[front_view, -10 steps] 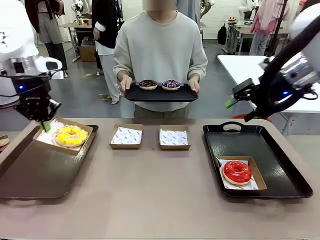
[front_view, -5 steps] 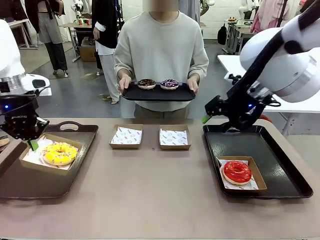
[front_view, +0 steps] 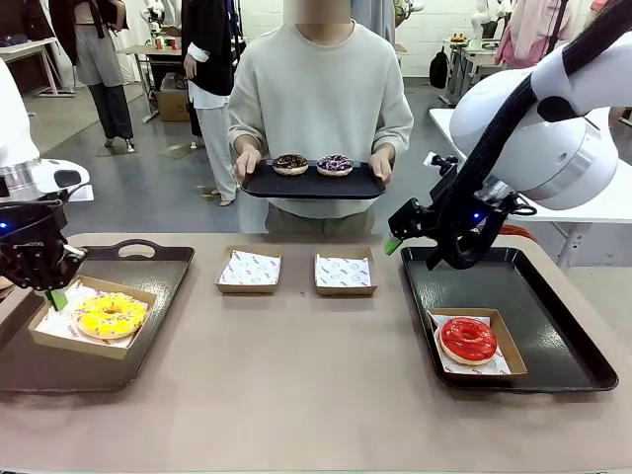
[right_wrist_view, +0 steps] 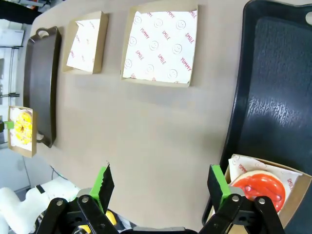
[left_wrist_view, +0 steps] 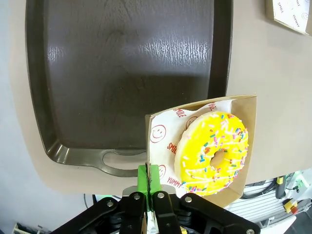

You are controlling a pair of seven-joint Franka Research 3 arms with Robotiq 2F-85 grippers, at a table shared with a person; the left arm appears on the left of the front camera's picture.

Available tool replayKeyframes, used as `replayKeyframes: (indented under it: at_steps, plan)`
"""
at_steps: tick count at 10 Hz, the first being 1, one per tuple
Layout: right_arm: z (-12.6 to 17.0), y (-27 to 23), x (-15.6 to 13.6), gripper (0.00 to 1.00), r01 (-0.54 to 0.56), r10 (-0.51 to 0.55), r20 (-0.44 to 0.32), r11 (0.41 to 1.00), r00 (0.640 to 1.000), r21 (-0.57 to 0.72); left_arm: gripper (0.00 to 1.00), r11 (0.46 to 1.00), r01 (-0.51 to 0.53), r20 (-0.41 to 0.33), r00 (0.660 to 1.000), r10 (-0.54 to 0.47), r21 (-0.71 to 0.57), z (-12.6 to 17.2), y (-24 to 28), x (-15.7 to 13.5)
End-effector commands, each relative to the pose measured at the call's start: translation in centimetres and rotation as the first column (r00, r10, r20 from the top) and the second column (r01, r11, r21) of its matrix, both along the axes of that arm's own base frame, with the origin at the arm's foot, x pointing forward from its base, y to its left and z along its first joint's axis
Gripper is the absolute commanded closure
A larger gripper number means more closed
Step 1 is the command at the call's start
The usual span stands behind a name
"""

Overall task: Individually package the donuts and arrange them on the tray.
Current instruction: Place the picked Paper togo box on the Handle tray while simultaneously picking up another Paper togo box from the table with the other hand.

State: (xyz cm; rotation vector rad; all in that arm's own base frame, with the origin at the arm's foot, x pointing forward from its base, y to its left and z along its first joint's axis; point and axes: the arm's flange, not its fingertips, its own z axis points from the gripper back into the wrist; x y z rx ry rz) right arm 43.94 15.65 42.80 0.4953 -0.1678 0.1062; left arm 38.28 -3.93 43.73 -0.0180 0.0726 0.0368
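- At the far left, above the left tray (front_view: pixel 94 367): the left gripper (front_view: pixel 56 294), with pads pressed fully together on one thin wall of the kraft box (front_view: pixel 69 344). Carrying in this way the yellow donut (front_view: pixel 111 316) without touching the icing. Pinched at the rim, probably to keep the box level (cannot tell whether its bottom touches the tray).
- Next, on the bare table (front_view: pixel 296 375): the first empty box (front_view: pixel 249 269) and, just beside, the second empty box (front_view: pixel 344 272). Lined with printed paper and laid between the two trays, likely as places for the donuts not yet packed.
- Behind these, at the far side: a person (front_view: pixel 321 89) holding up a small black tray (front_view: pixel 316 188). On it, side by side, the chocolate donut (front_view: pixel 290 164) and the purple-iced donut (front_view: pixel 336 165). Kept off the table, it seems, as an offer toward the robot.
- Right of the middle: the right gripper (right_wrist_view: pixel 161 185), jaws spread wide, nothing between them. Hanging over the table near the inner edge of the right tray (front_view: pixel 533 286), so free for the next fetch.
- At the right: the red donut (front_view: pixel 467 339), resting in its own box (front_view: pixel 506 341). Set in the near part of that tray, leaving the far part bare, probably as room for more boxes.
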Motion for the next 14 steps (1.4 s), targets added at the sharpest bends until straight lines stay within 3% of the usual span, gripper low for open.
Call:
replayKeyframes:
  at_steps: [1,7,11,14]
  plan:
    - [0.0,0.0,0.1,0.00,-0.001,0.001,0.002,1.000,1.000,-0.002,0.99,1.000,0.000,0.005,1.000,0.000,-0.001,0.3,-0.1,0.3]
    - [0.0,-0.1,0.0,0.00,0.001,-0.001,0.000,1.000,1.000,0.001,0.99,1.000,0.000,0.005,1.000,0.000,-0.001,0.3,-0.1,0.3]
    - [0.1,4.9,5.3,0.00,-0.046,0.036,-0.062,0.986,0.997,-0.158,0.99,0.999,-0.035,-0.032,0.999,0.035,0.009,-2.4,1.4,-0.9]
    - [-1.1,8.1,8.5,0.00,-0.023,0.005,-0.075,0.970,0.997,-0.244,0.99,1.000,-0.006,0.000,1.000,0.006,0.006,-3.3,2.0,-1.3]
